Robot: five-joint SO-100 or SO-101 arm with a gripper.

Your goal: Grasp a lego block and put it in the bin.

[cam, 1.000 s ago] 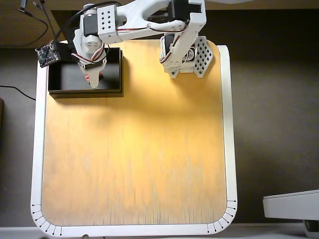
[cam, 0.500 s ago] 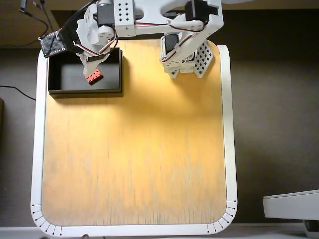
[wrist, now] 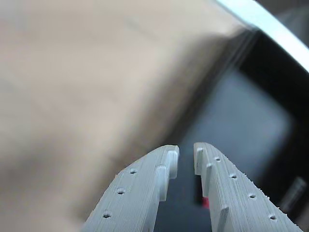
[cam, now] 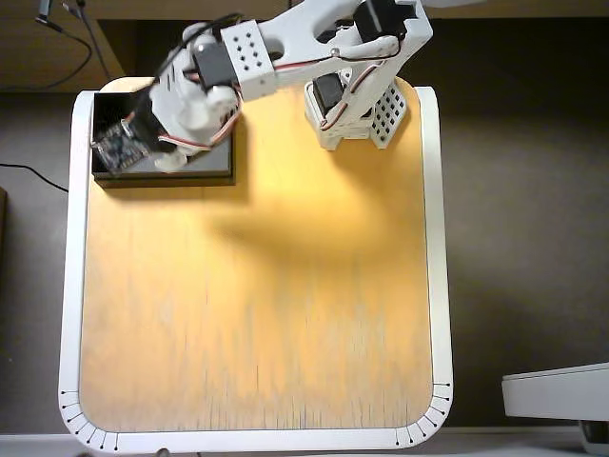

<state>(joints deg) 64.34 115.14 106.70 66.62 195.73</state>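
In the wrist view my gripper [wrist: 186, 157] hangs over the black bin [wrist: 251, 121]. Its grey jaws stand a small gap apart, with the dark bin floor showing between them. A sliver of the red lego block [wrist: 205, 202] shows against the inner edge of the right finger [wrist: 231, 188]. The rest of the block is hidden, and it does not span the gap. In the overhead view the gripper [cam: 143, 152] is above the bin [cam: 205, 167] at the table's top left corner. The arm covers most of the bin and the block is hidden there.
The wooden table [cam: 257, 295] has a raised white rim [cam: 440, 286]. The arm's base [cam: 352, 119] stands at the top centre. A white object [cam: 557, 390] lies off the table at lower right. Cables [cam: 29, 176] lie at the left.
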